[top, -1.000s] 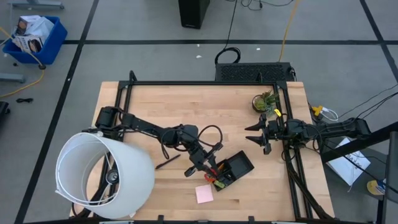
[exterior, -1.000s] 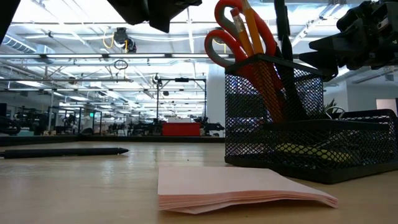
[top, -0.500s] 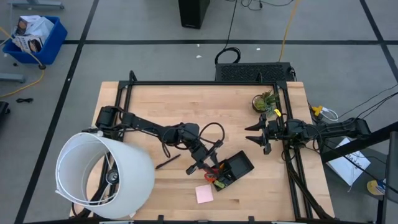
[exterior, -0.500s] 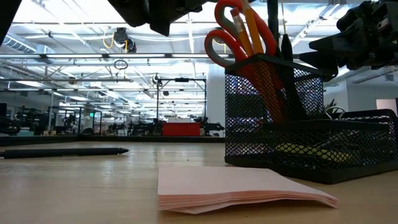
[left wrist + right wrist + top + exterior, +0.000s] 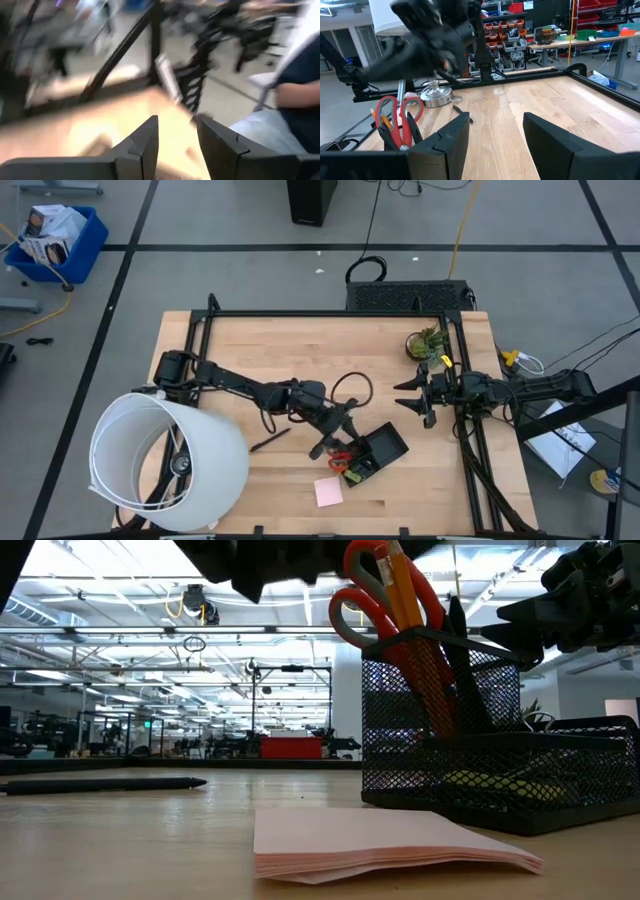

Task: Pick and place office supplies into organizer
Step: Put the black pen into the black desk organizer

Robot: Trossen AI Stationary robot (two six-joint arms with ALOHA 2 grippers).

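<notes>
The black mesh organizer (image 5: 378,450) stands right of the table's middle, near the front. Its cup (image 5: 440,710) holds red-handled scissors (image 5: 365,595), an orange pencil (image 5: 405,585) and a black pen (image 5: 457,635), all upright. My left gripper (image 5: 337,440) hovers just above and left of the cup; in its wrist view the fingers (image 5: 145,145) stand apart with nothing between them. A pink sticky-note pad (image 5: 328,492) lies flat in front of the organizer. Another black pen (image 5: 268,441) lies flat on the table to the left. My right gripper (image 5: 410,395) waits open at the right.
A big white lampshade (image 5: 170,462) fills the near left corner. A small potted plant (image 5: 425,342) stands at the far right. A black frame (image 5: 320,314) runs around the table. A person's sleeve (image 5: 300,95) shows beyond the table. Bare wood lies in the far middle.
My left gripper has rolled about its own axis above the cup and sunk slightly. The black pen that stood tall out of the cup still does, beside the scissors and the pencil.
</notes>
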